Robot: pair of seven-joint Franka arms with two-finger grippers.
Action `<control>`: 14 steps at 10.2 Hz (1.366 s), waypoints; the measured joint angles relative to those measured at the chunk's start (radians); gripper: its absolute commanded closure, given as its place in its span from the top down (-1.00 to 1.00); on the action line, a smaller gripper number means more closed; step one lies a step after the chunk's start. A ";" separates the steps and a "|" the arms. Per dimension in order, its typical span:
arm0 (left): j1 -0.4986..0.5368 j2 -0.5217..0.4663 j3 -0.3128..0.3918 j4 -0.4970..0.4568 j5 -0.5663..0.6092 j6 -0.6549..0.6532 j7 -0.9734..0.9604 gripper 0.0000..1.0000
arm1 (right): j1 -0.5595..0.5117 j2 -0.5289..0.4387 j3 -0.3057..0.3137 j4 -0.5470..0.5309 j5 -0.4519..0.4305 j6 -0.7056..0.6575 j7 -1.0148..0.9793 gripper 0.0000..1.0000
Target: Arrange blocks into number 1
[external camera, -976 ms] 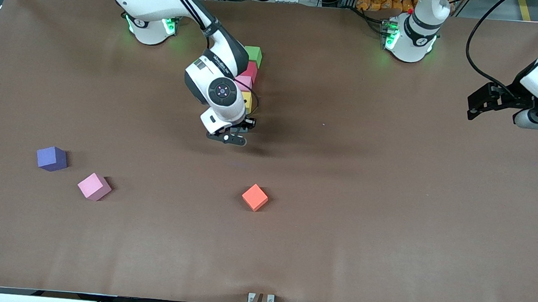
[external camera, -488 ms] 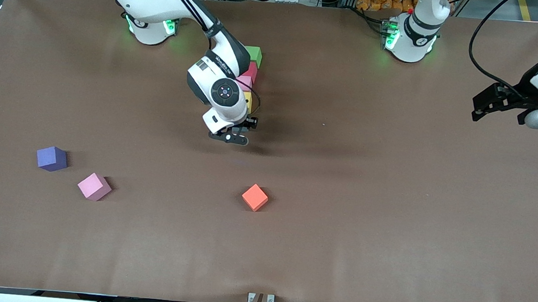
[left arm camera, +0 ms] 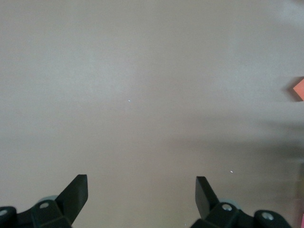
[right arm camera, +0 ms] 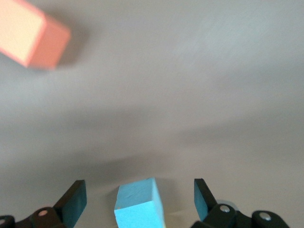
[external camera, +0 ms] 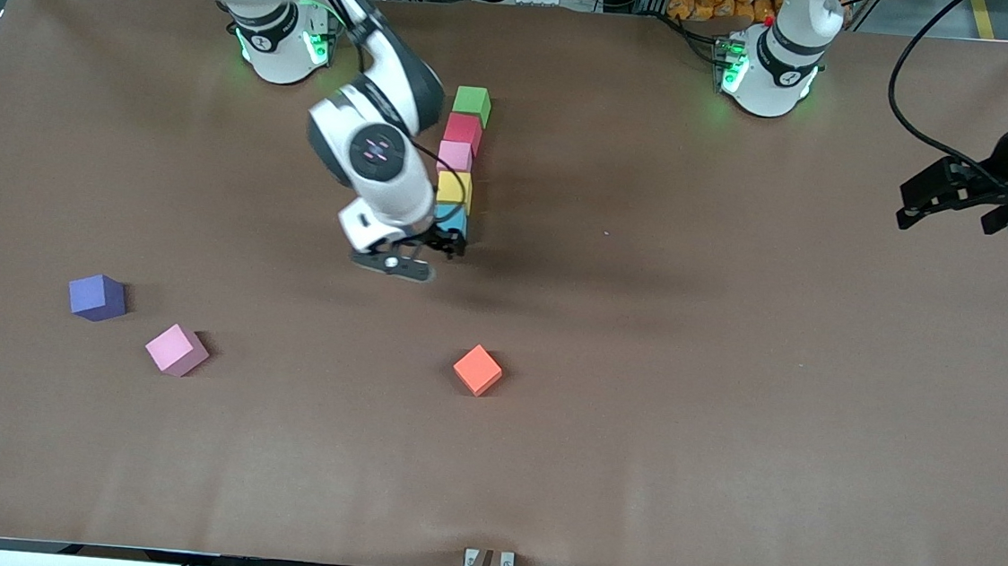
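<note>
Five blocks form a straight row running toward the front camera: green (external camera: 472, 101), red (external camera: 462, 127), pink (external camera: 455, 155), yellow (external camera: 455, 187) and light blue (external camera: 453, 218). My right gripper (external camera: 442, 244) hangs open over the light blue block (right arm camera: 137, 206). That block rests on the table between the spread fingers (right arm camera: 76, 197) without touching them. An orange block (external camera: 477, 369) lies alone nearer the camera, and it also appears as the orange block (right arm camera: 33, 35) in the right wrist view. My left gripper (external camera: 911, 203) waits open over the left arm's end of the table, holding nothing (left arm camera: 141, 183).
A purple block (external camera: 97, 297) and a second pink block (external camera: 176, 349) lie loose toward the right arm's end, nearer the camera. The orange block's corner (left arm camera: 299, 89) shows at the edge of the left wrist view. The brown table (external camera: 730, 382) is bare elsewhere.
My right gripper has opened and let go of the light blue block at the row's near end. Its arm has swung aside, uncovering the row. The left gripper has drifted slightly outward.
</note>
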 measured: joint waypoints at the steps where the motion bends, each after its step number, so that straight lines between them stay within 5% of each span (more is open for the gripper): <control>1: 0.000 0.000 0.003 0.001 -0.003 -0.001 0.000 1.00 | -0.040 -0.065 -0.001 0.012 0.000 -0.059 -0.057 1.00; 4: -0.002 0.002 0.000 0.001 -0.004 -0.004 0.000 1.00 | -0.122 -0.224 -0.059 0.066 0.027 -0.249 -0.295 1.00; 7: -0.003 0.008 0.000 0.001 -0.004 -0.006 0.001 1.00 | -0.201 -0.320 -0.249 0.154 0.107 -0.473 -0.688 1.00; 10: -0.009 0.010 -0.002 0.000 -0.004 -0.008 0.001 1.00 | -0.218 -0.326 -0.427 0.218 0.113 -0.536 -0.892 1.00; 14: -0.012 0.015 -0.003 -0.002 -0.004 -0.009 0.001 1.00 | -0.212 -0.326 -0.476 0.283 0.110 -0.538 -0.910 1.00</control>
